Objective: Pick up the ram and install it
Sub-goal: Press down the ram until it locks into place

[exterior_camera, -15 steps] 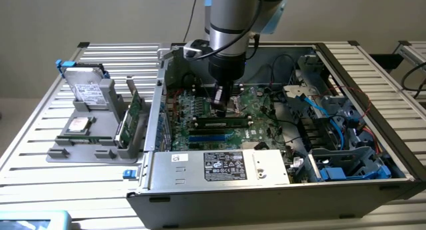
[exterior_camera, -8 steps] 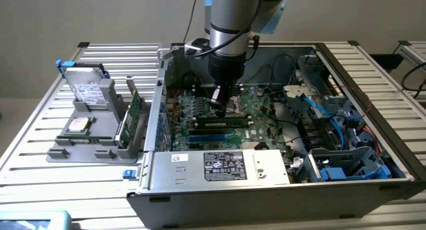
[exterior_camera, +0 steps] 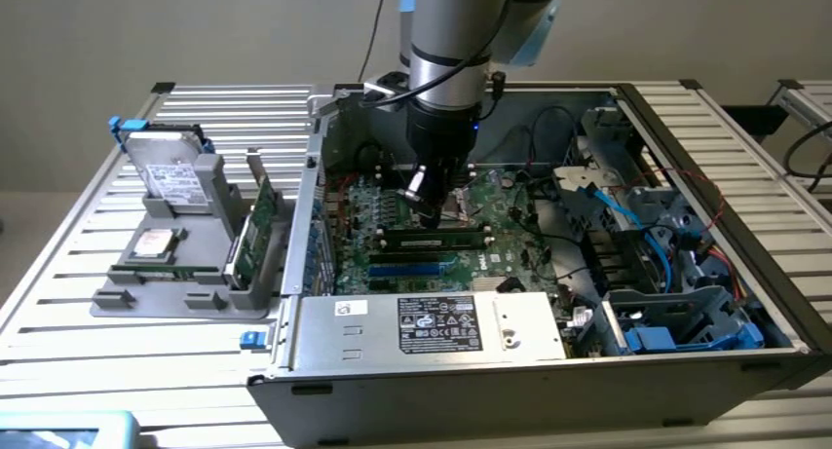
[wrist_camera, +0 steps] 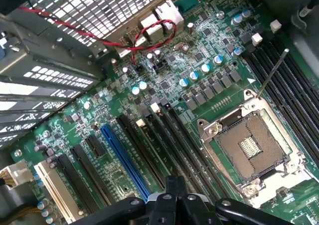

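Hovering inside the open computer case [exterior_camera: 676, 137], the gripper [exterior_camera: 427, 207], fingers together and empty, hangs over the motherboard [wrist_camera: 164, 80]; the ram [exterior_camera: 435, 243] sits in its slot beside cables [exterior_camera: 624, 220].

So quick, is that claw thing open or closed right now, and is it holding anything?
Gripper: shut, with nothing visible between its fingers, hovering over the motherboard inside the computer case.

The arm [exterior_camera: 455, 40] is cut off by the exterior view's upper edge. The power supply [exterior_camera: 430, 324] hides the motherboard's [exterior_camera: 416, 237] near edge. Text on its label [exterior_camera: 438, 324] is too small to read.
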Robot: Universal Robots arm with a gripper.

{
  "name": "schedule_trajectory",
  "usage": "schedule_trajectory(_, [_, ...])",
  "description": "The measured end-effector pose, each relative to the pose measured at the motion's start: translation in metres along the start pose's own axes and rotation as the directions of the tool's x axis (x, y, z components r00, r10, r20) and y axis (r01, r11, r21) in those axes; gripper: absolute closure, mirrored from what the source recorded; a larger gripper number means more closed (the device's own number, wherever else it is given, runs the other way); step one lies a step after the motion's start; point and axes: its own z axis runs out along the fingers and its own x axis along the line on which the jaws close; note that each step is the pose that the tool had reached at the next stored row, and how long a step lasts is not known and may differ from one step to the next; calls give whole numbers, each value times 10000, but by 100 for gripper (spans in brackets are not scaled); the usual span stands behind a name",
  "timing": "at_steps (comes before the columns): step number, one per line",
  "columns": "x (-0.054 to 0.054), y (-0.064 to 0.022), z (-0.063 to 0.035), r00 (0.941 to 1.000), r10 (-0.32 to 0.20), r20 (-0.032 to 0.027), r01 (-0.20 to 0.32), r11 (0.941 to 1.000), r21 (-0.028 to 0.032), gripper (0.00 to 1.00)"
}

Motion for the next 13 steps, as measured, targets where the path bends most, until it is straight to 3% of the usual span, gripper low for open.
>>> schedule_trajectory(6, [-1, 0, 8, 9969, 785, 20, -785, 9969, -58, 89])
schedule_trajectory(11, [-1, 0, 11, 9927, 1194, 159, -1195, 9928, 67, 89])
schedule_trajectory(13, [-2, -1, 12, 9899, 1403, 186, -1404, 9901, 83, 89])
